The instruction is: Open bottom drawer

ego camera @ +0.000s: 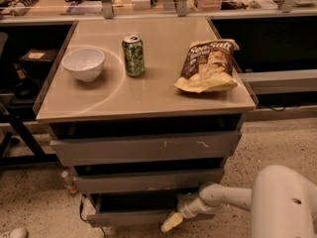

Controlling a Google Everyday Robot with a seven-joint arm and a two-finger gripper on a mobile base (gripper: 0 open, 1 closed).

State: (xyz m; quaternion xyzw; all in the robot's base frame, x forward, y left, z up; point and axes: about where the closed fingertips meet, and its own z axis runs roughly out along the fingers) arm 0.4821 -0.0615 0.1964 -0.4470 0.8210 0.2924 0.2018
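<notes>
- Bottom drawer (128,217), lower centre of frame: narrow grey front, dark interior showing above it.
- Gripper (172,222), bottom centre, its pale tip at that drawer's front, right of the middle. Clenched or released: cannot tell.
- White arm (233,196) reaches in from the lower right.
- Tabletop (148,100) carries a white bowl (83,63), a green can (133,55) and a Sea Salt chip bag (207,66).

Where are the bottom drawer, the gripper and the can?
bottom drawer (126,217): camera view, on its grey front panel.
gripper (172,222): camera view, on its pale tip, low against the bottom drawer's front.
can (133,56): camera view, on its green side.
</notes>
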